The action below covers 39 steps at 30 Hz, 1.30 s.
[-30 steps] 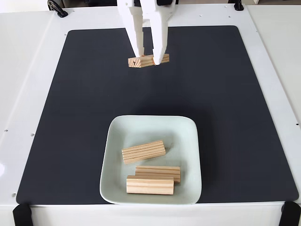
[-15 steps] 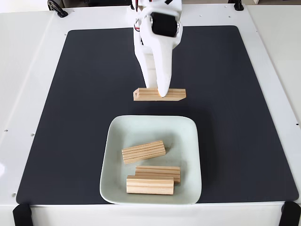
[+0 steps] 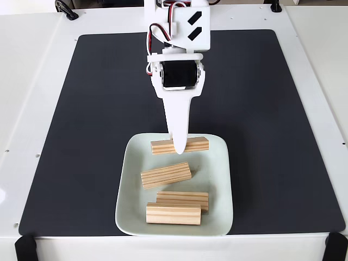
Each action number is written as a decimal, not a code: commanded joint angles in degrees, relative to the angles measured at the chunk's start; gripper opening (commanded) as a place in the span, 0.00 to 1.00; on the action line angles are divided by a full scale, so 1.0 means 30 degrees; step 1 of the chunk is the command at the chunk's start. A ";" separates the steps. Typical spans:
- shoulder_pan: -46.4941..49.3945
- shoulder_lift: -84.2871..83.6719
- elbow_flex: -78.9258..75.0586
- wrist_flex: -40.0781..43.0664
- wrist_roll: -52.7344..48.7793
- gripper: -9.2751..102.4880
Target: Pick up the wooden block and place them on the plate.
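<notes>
Jaws of the white two-finger gripper (image 3: 179, 149) pinch the fourth small grooved light-wood block (image 3: 180, 145), carried in the last second from the far black mat (image 3: 81, 109) to the far edge of the square mint-green plate (image 3: 217, 217), leaving only its lowering and release beside three blocks there.

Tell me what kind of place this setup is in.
Probably a tabletop robot practice station: a white table with a black mat, a white arm whose gripper holds a wooden block over a mint-green plate.
</notes>
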 commanded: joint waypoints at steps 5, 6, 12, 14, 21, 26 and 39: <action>0.0029 -0.2402 -0.6592 0.2139 0.0996 0.08; 0.0088 -0.2637 -0.6973 0.2139 0.1084 0.08; 0.0322 -0.3164 -0.7354 0.2168 0.1084 0.08; 0.0322 -0.3223 -0.7354 0.2168 0.1084 0.08; 0.0322 -0.3223 -0.7354 0.2168 0.1084 0.09; 0.0293 -0.3076 -0.7324 0.3223 0.1084 0.23; 0.0205 -0.1670 -0.7295 0.4922 0.1113 0.49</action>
